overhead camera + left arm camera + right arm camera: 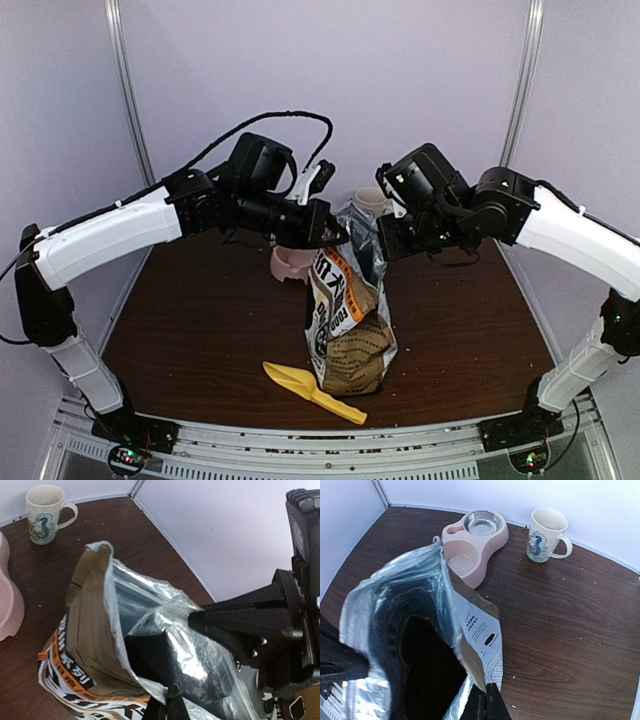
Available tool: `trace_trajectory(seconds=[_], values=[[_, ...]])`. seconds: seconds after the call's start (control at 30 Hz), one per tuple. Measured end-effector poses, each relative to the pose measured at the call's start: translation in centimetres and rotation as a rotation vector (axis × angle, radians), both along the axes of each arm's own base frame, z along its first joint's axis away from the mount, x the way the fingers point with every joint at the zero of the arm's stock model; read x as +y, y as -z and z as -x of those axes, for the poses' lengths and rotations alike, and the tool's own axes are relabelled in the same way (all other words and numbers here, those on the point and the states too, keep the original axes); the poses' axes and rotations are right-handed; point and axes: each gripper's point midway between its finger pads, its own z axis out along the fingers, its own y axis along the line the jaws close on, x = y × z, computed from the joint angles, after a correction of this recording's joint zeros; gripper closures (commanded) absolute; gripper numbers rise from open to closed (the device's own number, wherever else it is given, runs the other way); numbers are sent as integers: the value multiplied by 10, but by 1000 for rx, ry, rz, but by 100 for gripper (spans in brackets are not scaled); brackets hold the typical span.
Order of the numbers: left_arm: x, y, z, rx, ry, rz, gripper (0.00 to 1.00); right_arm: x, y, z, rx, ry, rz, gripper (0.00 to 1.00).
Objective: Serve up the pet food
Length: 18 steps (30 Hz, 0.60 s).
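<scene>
While bag (347,325) stands on worktop (200,330), my left claw (326,233), right claw (386,243) clamp its rim; print reads "FOOD".

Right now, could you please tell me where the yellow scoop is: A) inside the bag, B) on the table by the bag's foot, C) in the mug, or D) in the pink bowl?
B: the scoop lies flat on the table beside the foot of the standing bag.
</scene>
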Motion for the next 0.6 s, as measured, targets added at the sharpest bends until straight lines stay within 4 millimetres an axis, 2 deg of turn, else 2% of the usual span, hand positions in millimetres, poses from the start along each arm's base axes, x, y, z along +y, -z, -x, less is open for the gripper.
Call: trace_trajectory(seconds=[0.23, 0.43, 0.53, 0.57, 0.6], values=[[17, -18, -7, -63, -35, -150, 100, -35, -9, -11, -25, 99, 83, 100], [24, -12, -15, -98, -58, -226, 100, -46, -10, -11, -27, 120, 92, 100], [21, -10, -17, -102, -58, -222, 91, -49, -7, -12, -30, 131, 91, 100], [19, -9, -18, -105, -58, -212, 84, -50, -7, -12, -32, 136, 88, 100], [16, -7, -20, -112, -57, -202, 74, -51, -6, -12, -33, 139, 88, 100]])
